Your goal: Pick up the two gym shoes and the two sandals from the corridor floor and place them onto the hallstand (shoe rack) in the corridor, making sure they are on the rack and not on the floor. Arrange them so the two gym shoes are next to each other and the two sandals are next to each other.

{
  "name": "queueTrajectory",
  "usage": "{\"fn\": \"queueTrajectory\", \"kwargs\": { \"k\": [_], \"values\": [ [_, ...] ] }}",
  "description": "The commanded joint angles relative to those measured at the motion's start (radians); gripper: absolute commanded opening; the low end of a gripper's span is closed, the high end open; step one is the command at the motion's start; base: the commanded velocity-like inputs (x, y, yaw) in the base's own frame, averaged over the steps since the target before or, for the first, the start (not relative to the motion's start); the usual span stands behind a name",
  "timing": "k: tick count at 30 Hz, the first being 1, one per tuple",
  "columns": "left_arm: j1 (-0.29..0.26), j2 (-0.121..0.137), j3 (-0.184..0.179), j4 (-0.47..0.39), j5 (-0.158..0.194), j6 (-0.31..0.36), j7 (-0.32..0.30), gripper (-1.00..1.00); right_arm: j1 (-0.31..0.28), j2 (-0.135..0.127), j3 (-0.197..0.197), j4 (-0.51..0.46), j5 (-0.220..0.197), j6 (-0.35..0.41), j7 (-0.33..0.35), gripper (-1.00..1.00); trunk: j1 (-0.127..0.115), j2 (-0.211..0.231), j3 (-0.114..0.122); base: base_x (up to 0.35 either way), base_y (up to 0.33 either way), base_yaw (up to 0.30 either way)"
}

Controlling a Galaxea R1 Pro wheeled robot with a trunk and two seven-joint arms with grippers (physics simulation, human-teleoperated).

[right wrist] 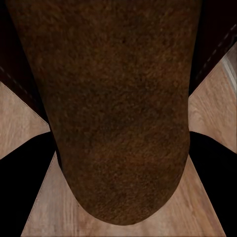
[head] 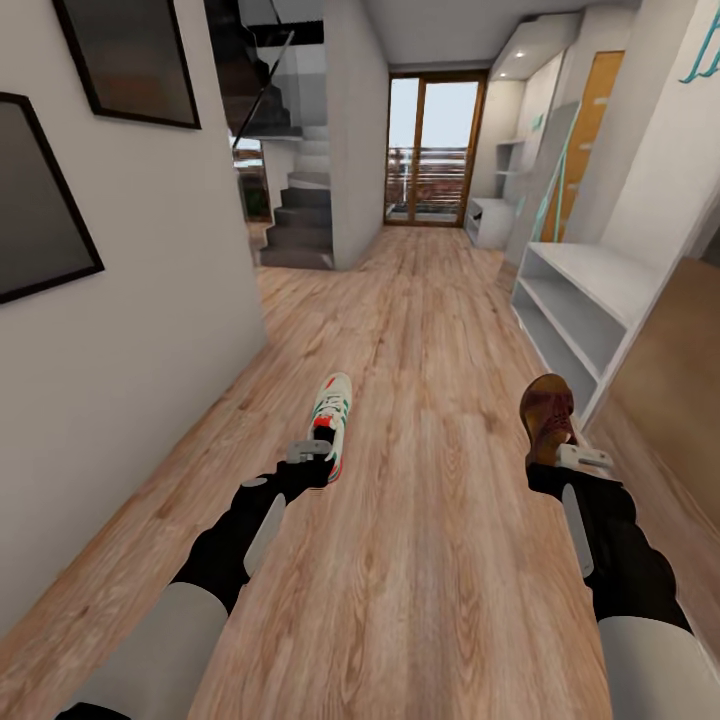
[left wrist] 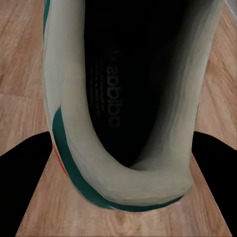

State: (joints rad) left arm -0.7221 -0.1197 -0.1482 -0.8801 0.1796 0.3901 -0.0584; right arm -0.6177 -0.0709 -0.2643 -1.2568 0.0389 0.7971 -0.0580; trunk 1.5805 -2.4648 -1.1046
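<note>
1. Two arms reach forward over the corridor floor, each carrying one piece of footwear held clear of the planks.
2. The left gripper is clamped on the heel end of one gym shoe — cream-white, green stripes, red at heel and sole — whose toe points away down the corridor. In the left wrist view the shoe's dark opening faces the camera, with a black finger at either side of the heel.
3. The right gripper is closed on one brown sandal, toe also pointing away. The right wrist view shows its rough brown footbed between the two black fingers, with wood planks beneath.
4. So the count in view is one gym shoe and one sandal.
5. Just beyond the sandal, along the right wall, stands the hallstand — pale bench top with two low shelves under it.
6. On the left wall hang two dark framed pictures.
7. Farther off, one staircase rises at left, and a glazed door ends the corridor.
</note>
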Motion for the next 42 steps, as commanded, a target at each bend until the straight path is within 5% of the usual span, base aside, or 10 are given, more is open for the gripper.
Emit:
{"fn": "queueTrajectory", "kwargs": {
  "k": [1,42],
  "values": [
    [0.0,0.0,0.0,-0.001,0.008,0.006,0.0,-1.0,-0.001,0.0,0.0,-0.001,0.004,0.005,0.0,-1.0,0.0,0.0,-0.001,0.345,0.0,-0.001],
    [0.0,0.0,0.001,-0.001,0.009,0.006,0.0,-1.0,-0.001,-0.001,-0.001,-0.002,0.007,0.005,0.001,-1.0,0.0,0.0,-0.001,0.345,-0.036,0.0]
  ]
}}
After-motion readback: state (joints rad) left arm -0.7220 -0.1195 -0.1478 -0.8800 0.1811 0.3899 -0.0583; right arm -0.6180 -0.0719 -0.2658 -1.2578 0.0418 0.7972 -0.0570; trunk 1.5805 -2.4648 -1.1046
